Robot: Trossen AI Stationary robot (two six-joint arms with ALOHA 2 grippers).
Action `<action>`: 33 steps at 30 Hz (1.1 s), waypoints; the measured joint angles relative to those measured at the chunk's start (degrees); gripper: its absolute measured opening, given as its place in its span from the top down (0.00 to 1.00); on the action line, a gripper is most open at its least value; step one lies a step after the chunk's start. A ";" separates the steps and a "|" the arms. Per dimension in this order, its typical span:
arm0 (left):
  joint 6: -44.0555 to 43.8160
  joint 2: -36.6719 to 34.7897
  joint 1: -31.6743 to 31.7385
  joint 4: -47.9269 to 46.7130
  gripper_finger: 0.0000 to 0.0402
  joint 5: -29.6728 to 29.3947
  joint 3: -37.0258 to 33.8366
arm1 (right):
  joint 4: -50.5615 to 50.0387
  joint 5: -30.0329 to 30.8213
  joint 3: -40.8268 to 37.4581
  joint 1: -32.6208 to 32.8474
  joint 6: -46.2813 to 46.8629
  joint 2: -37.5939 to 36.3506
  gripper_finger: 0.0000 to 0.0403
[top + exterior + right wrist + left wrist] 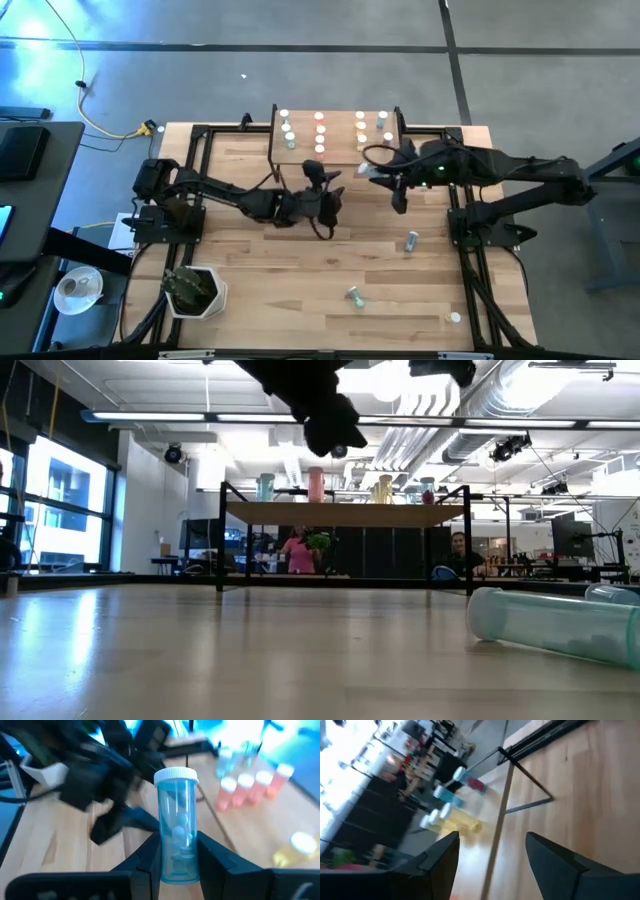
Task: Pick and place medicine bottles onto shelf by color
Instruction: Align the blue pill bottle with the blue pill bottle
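We are seeing the right gripper [176, 851] clamping a clear blue white-capped medicine bottle [176, 822] upright beside the small light-wood shelf [340, 158] holding sorted bottles. The left gripper [492, 857] is hovering nearby, fingers spread, empty. Loose bottles [411, 240] are lying on the wooden tabletop [290, 265].

- two dark, near-black jointed arms are seen, the left arm [215, 192] and the right arm [520, 175].
- each arm is mounted on a black block base at the table's side.
- black cables are looped beside the wrists.
- flat, angular black fingers [440, 862] are shown on the left gripper [492, 865].
- the right gripper [177, 862] is built alike.
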 joint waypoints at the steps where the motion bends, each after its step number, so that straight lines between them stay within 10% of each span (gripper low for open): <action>1: -2.34 -0.01 0.71 -0.16 0.46 1.97 0.16 | 0.86 0.60 0.00 0.34 -1.02 -0.82 0.79; 13: -23.65 -0.02 7.84 5.04 0.46 40.58 0.46 | 3.66 4.35 0.00 2.86 -6.91 -8.07 0.79; 33: -27.28 -0.02 7.74 36.31 0.46 64.11 0.46 | 12.44 -2.20 0.00 9.37 -10.03 -7.02 0.78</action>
